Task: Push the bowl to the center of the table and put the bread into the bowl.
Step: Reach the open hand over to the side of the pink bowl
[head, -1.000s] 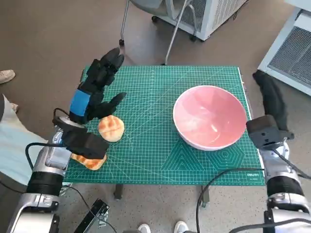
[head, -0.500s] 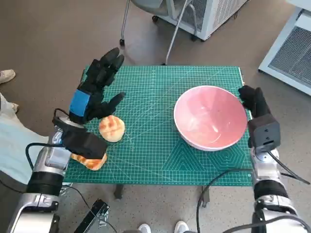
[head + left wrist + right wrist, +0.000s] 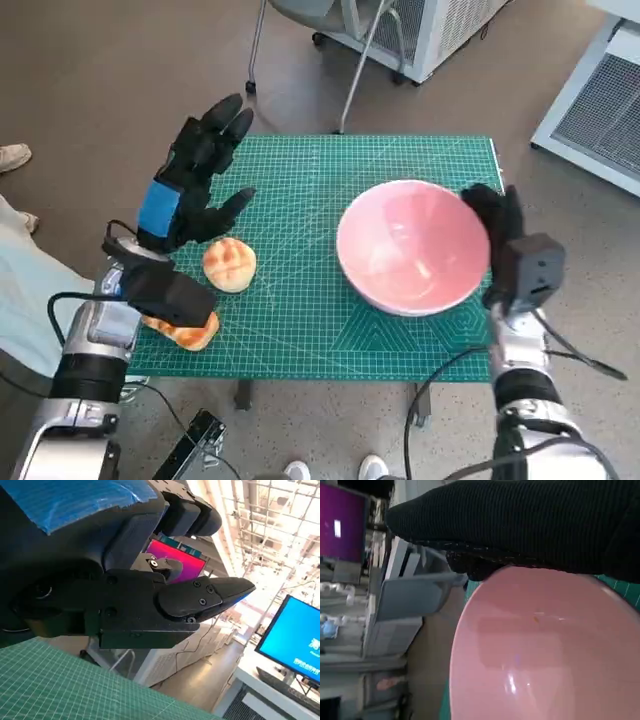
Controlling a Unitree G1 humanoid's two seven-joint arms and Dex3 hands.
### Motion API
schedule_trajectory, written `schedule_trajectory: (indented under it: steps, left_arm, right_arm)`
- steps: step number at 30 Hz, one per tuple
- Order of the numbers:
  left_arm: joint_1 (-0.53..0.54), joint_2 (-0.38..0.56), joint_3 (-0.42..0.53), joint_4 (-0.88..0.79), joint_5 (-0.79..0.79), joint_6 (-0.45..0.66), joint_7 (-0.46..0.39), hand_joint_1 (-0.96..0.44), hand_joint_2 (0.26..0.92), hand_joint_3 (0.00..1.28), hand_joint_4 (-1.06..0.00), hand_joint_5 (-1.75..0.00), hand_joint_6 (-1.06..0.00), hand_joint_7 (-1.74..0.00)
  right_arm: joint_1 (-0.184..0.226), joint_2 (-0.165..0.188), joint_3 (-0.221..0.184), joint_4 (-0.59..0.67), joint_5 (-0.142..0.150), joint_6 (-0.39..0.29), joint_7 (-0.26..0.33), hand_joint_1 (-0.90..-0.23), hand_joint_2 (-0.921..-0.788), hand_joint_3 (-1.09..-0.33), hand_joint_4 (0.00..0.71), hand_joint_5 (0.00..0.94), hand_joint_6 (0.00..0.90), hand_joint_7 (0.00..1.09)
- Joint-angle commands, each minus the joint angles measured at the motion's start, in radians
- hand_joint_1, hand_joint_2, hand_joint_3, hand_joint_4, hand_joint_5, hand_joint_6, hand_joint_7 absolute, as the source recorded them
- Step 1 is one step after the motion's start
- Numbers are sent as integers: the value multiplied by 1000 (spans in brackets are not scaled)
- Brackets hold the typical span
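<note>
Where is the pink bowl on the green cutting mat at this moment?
In the head view, the pink bowl sits right of the green mat's centre, with the gloved right hand against its right rim.

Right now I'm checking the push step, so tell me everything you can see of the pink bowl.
The pink bowl is round, wide and deep, glossy like plastic or glazed ware, with a paler rim. It stands upright and holds nothing, on the green cutting mat, right of the mat's middle. The gloved right hand lies against its outer right rim. The bread roll lies apart, to its left.
</note>
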Motion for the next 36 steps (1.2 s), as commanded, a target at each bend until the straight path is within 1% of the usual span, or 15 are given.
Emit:
schedule_trajectory:
  steps: [1, 8, 11, 12, 13, 16, 18, 21, 26, 29, 32, 36]
  left_arm:
    - [29, 16, 17, -37, -15, 17, -11, -463, 921, 282, -221, -1, -36, -439]
    - [51, 25, 27, -74, -8, 33, -9, -456, 921, 275, -225, -2, -6, -506]
    - [62, 30, 31, -91, -4, 40, -6, -449, 921, 271, -228, -3, -1, -522]
    - [65, 31, 33, -97, -2, 42, -5, -445, 921, 269, -227, -3, 0, -525]
    - [68, 31, 33, -100, -1, 44, -4, -444, 921, 268, -228, -3, 0, -526]
    - [81, 36, 39, -126, 3, 56, -4, -443, 921, 265, -230, -4, 1, -532]
    - [87, 37, 42, -138, 3, 63, -5, -441, 921, 263, -231, -5, 1, -536]
    - [100, 40, 47, -160, 1, 78, -9, -438, 921, 262, -232, -5, 1, -540]
    - [119, 41, 52, -194, -1, 100, -12, -423, 921, 260, -231, -4, 1, -543]
    - [135, 42, 57, -219, -2, 113, -13, -420, 921, 258, -229, -3, 1, -545]
    - [153, 44, 64, -243, -5, 121, -17, -418, 921, 257, -228, -2, 1, -548]
    - [186, 51, 81, -285, -7, 134, -23, -415, 921, 253, -228, -2, 1, -554]
  right_arm:
    - [-16, 32, -5, 11, 11, 26, 26, -625, -921, -649, 338, 0, 114, 531]
    - [-47, 59, 7, 12, -6, 32, 21, -617, -921, -644, 338, 1, 110, 545]
    - [-65, 73, 1, 14, 0, 48, 20, -619, -921, -649, 340, 2, 105, 550]
    - [-69, 78, -5, 15, 6, 53, 23, -623, -921, -666, 339, 1, 99, 552]
    - [-72, 82, -9, 15, 11, 57, 25, -625, -921, -665, 338, 1, 98, 555]
    - [-94, 104, -34, 18, 37, 83, 30, -629, -921, -663, 335, 0, 95, 564]
    - [-103, 114, -45, 19, 46, 94, 31, -634, -921, -662, 331, 0, 92, 568]
    - [-122, 134, -66, 20, 67, 113, 37, -644, -921, -661, 329, 0, 89, 572]
    - [-144, 150, -86, 22, 85, 138, 45, -627, -921, -660, 309, 0, 83, 577]
    - [-154, 147, -84, 20, 82, 140, 39, -608, -921, -665, 302, 0, 80, 579]
    - [-160, 135, -81, 17, 76, 132, 38, -609, -921, -666, 300, 0, 81, 585]
    - [-166, 99, -38, 7, 25, 88, 9, -613, -921, -666, 295, 0, 80, 593]
